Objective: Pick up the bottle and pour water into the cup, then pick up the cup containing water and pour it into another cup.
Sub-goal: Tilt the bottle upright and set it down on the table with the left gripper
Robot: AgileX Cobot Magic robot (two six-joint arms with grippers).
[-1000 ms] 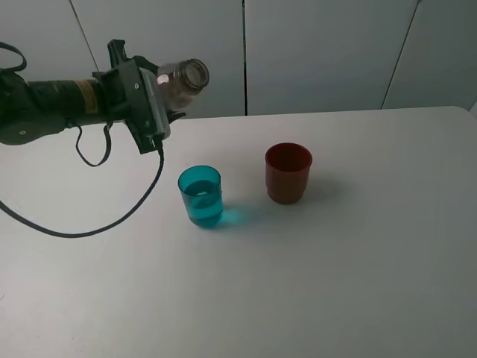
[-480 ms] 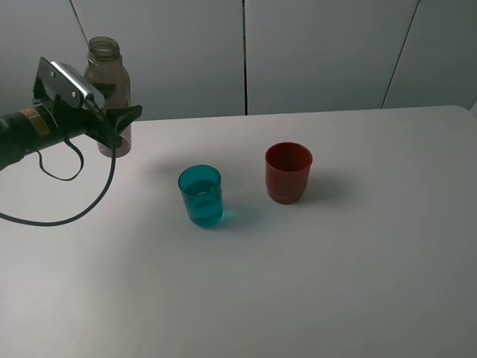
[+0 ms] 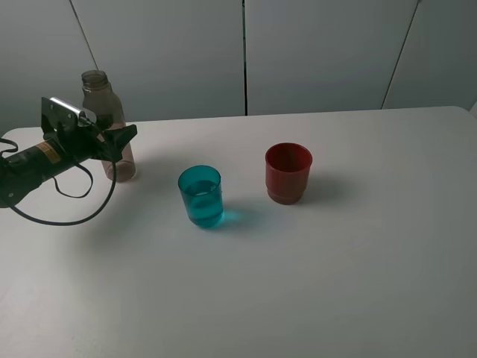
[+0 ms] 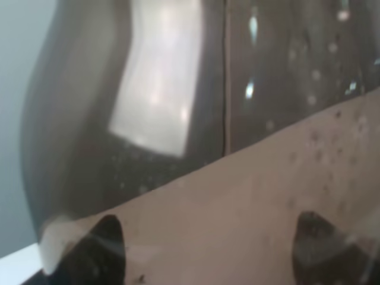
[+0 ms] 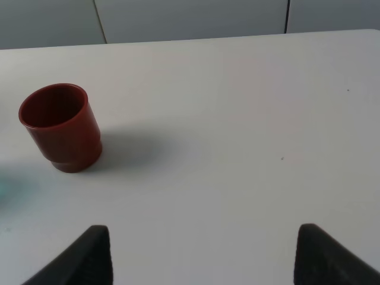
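Bottle (image 3: 103,123), seen from the high camera, stands upright on the white worktop (image 3: 335,283), well to the left of the cup (image 3: 200,196) and farther back. The left pincer (image 3: 121,142) reaches in level from the left edge and is clamped around the bottle's lower body. The cup stands alone, apart from both arms, with a liquid line showing partway up its side. Another cup (image 3: 288,173) stands near the cup, to its right and slightly farther back, not touching it. A black cable (image 3: 71,221) hangs in a loop from the left arm, left of the cup.

The left wrist camera is filled by the bottle's (image 4: 237,196) brownish wall, speckled with droplets. It sits between the two dark fingertips of the left pincer (image 4: 208,249), which grips it.

The right wrist camera shows another cup (image 5: 61,127) upright on the bare worktop (image 5: 249,148). The right pincer (image 5: 205,252) hangs with its tips spread apart and nothing between them.
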